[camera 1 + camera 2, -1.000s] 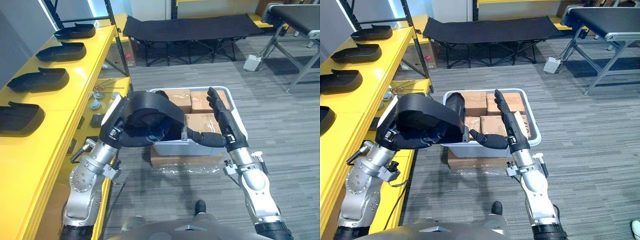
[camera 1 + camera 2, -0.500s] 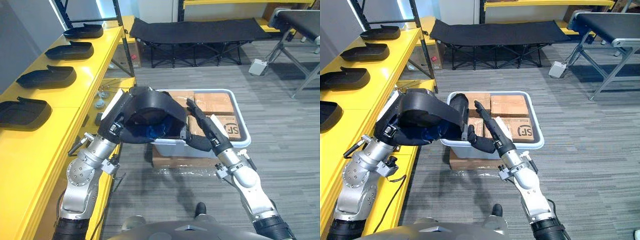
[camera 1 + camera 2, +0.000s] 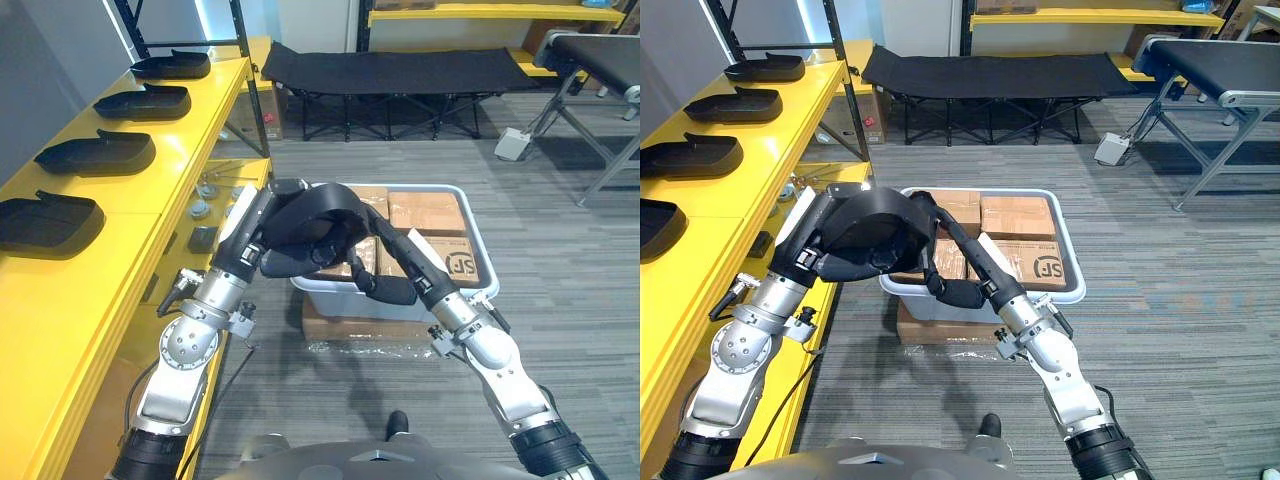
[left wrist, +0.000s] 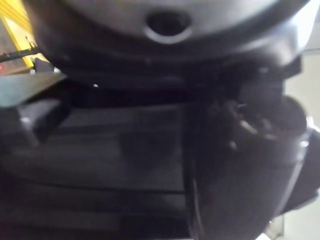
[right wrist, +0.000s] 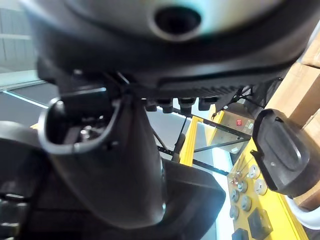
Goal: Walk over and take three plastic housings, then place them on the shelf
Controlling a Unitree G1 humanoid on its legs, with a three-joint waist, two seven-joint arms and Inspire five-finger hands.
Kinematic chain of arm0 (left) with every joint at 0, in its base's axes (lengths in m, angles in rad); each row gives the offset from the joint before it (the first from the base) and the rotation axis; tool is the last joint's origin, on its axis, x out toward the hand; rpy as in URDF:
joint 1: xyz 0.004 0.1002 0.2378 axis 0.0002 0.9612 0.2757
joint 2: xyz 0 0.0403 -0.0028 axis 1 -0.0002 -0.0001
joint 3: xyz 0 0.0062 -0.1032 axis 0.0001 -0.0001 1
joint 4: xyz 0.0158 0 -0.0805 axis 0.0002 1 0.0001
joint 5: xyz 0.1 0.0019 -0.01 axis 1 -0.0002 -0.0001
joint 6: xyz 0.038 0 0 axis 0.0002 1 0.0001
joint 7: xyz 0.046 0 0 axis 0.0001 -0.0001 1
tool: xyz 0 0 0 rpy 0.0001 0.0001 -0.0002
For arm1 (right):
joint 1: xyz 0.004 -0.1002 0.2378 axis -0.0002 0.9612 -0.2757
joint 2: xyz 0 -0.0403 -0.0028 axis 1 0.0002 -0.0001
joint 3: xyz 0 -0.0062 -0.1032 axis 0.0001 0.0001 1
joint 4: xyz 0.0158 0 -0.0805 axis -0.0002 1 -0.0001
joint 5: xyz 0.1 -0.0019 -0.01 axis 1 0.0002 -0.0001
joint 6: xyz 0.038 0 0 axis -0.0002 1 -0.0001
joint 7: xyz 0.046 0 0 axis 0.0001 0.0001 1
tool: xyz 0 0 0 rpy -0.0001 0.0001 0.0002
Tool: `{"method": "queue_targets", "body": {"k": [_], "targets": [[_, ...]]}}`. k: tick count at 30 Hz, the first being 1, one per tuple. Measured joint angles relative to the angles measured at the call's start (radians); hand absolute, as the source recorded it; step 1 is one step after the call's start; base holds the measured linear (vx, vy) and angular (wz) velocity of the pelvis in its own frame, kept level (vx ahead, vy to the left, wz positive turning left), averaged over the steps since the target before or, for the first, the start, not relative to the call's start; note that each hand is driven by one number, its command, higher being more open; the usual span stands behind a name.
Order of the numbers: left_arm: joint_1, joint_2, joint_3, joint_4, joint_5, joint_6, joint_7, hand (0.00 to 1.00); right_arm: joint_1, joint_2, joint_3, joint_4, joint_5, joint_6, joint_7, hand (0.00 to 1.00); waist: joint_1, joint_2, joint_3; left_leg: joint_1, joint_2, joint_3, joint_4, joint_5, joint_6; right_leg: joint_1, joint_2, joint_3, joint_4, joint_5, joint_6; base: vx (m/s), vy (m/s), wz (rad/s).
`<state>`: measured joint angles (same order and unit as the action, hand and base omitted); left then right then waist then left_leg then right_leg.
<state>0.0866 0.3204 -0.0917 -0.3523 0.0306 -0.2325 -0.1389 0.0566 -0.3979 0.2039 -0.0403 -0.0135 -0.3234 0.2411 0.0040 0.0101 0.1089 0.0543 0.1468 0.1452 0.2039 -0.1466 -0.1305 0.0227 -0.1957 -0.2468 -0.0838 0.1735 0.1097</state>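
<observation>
R hand (image 3: 987, 272): fingers straight, flat vs housing (image 3: 872, 228) | L hand (image 3: 803, 252): fingers hidden under it, can't tell | housing betw both hands, above bin (image 3: 330, 298) | prob light, stiff, slick: grip rim edges | shelf (image 3: 730, 200) L, 4 shelved housings (image 3: 685, 155)

Both arms bend inward, the left hand (image 3: 243, 236) facing the straight-fingered right hand (image 3: 986, 273), its thumb spread.

right hand (image 3: 988, 280) has moved in under the curved black plastic housing (image 3: 872, 224), straight fingers now touching it, housing turned more sideways
</observation>
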Motion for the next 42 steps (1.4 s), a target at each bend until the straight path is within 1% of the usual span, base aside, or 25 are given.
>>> {"method": "queue_targets", "body": {"k": [4, 8, 12, 13, 15, 16, 19, 22, 25, 26, 28, 30, 33, 37, 42], "targets": [[0.000, -0.001, 0.013, 0.001, 0.061, 0.022, 0.040, 0.00, 0.000, -0.002, 0.004, -0.039, 0.001, -0.035, 0.017, 1.00, -0.001, -0.001, 0.000, -0.002, 0.000, 0.003, 0.000, 0.000, 0.000, 0.001, 0.000, 0.004, 0.005, 0.006, 0.007, 0.01, 0.001, -0.02], [0.000, -0.001, 0.026, 0.030, 0.060, 0.039, 0.067, 0.00, 0.000, -0.002, -0.014, -0.065, 0.002, -0.059, 0.017, 1.00, -0.003, -0.008, -0.001, -0.002, 0.000, 0.004, 0.000, 0.000, 0.000, 0.001, 0.000, 0.005, 0.005, 0.006, 0.007, 0.00, 0.000, 0.00], [0.000, -0.006, 0.059, 0.041, 0.058, 0.041, 0.085, 0.00, 0.006, -0.002, -0.043, -0.065, 0.002, -0.059, 0.032, 1.00, -0.006, -0.016, -0.002, -0.002, 0.000, 0.007, 0.000, 0.000, 0.000, 0.000, 0.000, 0.008, 0.005, 0.006, 0.007, 0.00, 0.000, 0.00], [0.000, -0.008, 0.067, 0.041, 0.046, 0.041, 0.085, 0.00, 0.007, -0.002, -0.047, -0.065, 0.002, -0.059, 0.036, 1.00, -0.006, -0.017, -0.001, -0.002, 0.000, 0.008, 0.000, 0.000, 0.000, 0.000, 0.000, 0.008, 0.005, 0.006, 0.007, 0.00, 0.000, 0.00], [-0.001, -0.013, 0.074, 0.040, -0.041, 0.040, 0.081, 0.00, 0.008, 0.000, -0.050, -0.065, -0.001, -0.059, 0.035, 1.00, -0.007, -0.017, -0.001, -0.002, 0.000, 0.008, 0.000, 0.000, 0.000, -0.001, 0.000, 0.009, 0.005, 0.006, 0.007, 0.00, 0.000, 0.00], [-0.001, -0.017, 0.074, 0.040, -0.059, 0.040, 0.079, 0.00, 0.008, 0.000, -0.050, -0.065, -0.001, -0.059, 0.034, 1.00, -0.007, -0.017, -0.001, -0.002, 0.000, 0.009, 0.000, 0.000, 0.000, -0.001, 0.000, 0.009, 0.005, 0.006, 0.007, 0.00, 0.000, 0.00], [-0.001, -0.047, 0.074, 0.040, -0.168, 0.035, 0.036, 0.00, 0.009, 0.005, -0.050, -0.064, -0.014, -0.059, 0.026, 1.00, -0.007, -0.017, 0.000, -0.002, 0.000, 0.009, 0.000, 0.000, 0.000, -0.001, 0.000, 0.009, 0.005, 0.006, 0.007, 0.00, 0.000, 0.00], [-0.001, -0.052, 0.073, 0.040, -0.261, 0.017, -0.003, 0.00, 0.013, 0.013, -0.053, -0.062, -0.026, -0.064, 0.013, 1.00, -0.009, -0.017, 0.000, -0.002, 0.000, 0.010, 0.000, 0.000, 0.000, -0.001, -0.001, 0.009, 0.005, 0.006, 0.007, 0.00, 0.000, 0.00], [-0.001, -0.060, 0.075, 0.039, -0.314, 0.001, -0.026, 0.00, 0.016, 0.015, -0.058, -0.055, -0.047, -0.071, 0.010, 1.00, -0.009, -0.017, 0.000, 0.001, 0.000, 0.010, -0.001, 0.000, 0.000, 0.000, -0.001, 0.009, 0.005, 0.005, 0.007, 0.00, 0.000, 0.00], [-0.001, -0.070, 0.077, 0.039, -0.334, -0.007, -0.042, 0.00, 0.016, 0.018, -0.060, -0.042, -0.061, -0.083, 0.006, 1.00, -0.009, -0.017, 0.000, 0.002, 0.000, 0.010, -0.001, 0.000, 0.000, 0.001, -0.001, 0.009, 0.005, 0.005, 0.007, 0.00, 0.000, 0.00], [-0.006, -0.079, 0.078, 0.039, -0.371, -0.009, -0.064, 0.00, 0.017, 0.026, -0.060, -0.020, -0.061, -0.091, -0.005, 1.00, -0.009, -0.017, 0.000, 0.003, 0.000, 0.010, -0.001, 0.000, 0.000, 0.003, -0.001, 0.008, 0.005, 0.003, 0.004, 0.00, 0.000, 0.00], [-0.008, -0.084, 0.079, 0.038, -0.415, -0.013, -0.096, 0.00, 0.017, 0.048, -0.061, 0.009, -0.062, -0.102, -0.033, 1.00, -0.009, -0.017, 0.000, 0.004, 0.000, 0.010, -0.002, 0.000, 0.000, 0.004, -0.001, 0.007, 0.005, -0.001, 0.000, 0.00, 0.000, 0.00], [-0.012, -0.090, 0.080, 0.036, -0.460, -0.014, -0.135, 0.00, 0.017, 0.053, -0.063, 0.019, -0.097, -0.107, -0.057, 1.00, -0.009, -0.017, 0.000, 0.004, 0.000, 0.009, -0.002, 0.000, 0.000, 0.004, -0.002, 0.006, 0.005, -0.001, 0.000, 0.00, 0.000, 0.00], [-0.028, -0.093, 0.079, 0.031, -0.501, -0.015, -0.195, 0.00, 0.016, 0.058, -0.063, 0.031, -0.101, -0.108, -0.068, 1.00, -0.008, -0.016, 0.001, 0.005, 0.000, 0.005, -0.003, 0.000, 0.000, 0.008, -0.002, 0.001, 0.005, -0.001, 0.000, 0.00, 0.000, 0.03], [-0.049, -0.112, 0.075, 0.016, -0.514, -0.015, -0.247, 0.00, 0.004, 0.087, -0.054, 0.039, -0.100, -0.108, -0.087, 1.00, -0.008, -0.016, 0.001, 0.006, 0.000, -0.001, -0.003, 0.000, 0.000, 0.013, -0.002, -0.005, 0.005, -0.002, 0.000, 0.00, 0.000, 0.03]]}}
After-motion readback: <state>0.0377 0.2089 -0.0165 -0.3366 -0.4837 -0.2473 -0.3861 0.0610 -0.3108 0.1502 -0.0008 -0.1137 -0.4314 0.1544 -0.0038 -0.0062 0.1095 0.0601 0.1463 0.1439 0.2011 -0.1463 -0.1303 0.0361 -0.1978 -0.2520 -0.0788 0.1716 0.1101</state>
